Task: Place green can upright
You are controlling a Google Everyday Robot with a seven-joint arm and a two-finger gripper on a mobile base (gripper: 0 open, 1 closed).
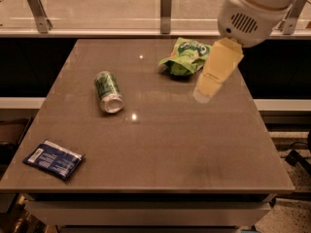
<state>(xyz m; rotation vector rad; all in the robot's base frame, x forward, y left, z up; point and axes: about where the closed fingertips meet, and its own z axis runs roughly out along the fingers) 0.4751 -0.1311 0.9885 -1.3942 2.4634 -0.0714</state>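
The green can (108,91) lies on its side on the left-middle of the brown table (160,149), with its silver end facing the front. My gripper (204,92) hangs from the white arm at the upper right, above the table's right-middle part. It is well to the right of the can and not touching it. It holds nothing that I can see.
A soft green snack bag (186,56) lies at the back of the table, just left of the gripper. A flat dark blue packet (53,159) lies at the front left corner. A glass railing with metal posts (166,9) runs behind the table.
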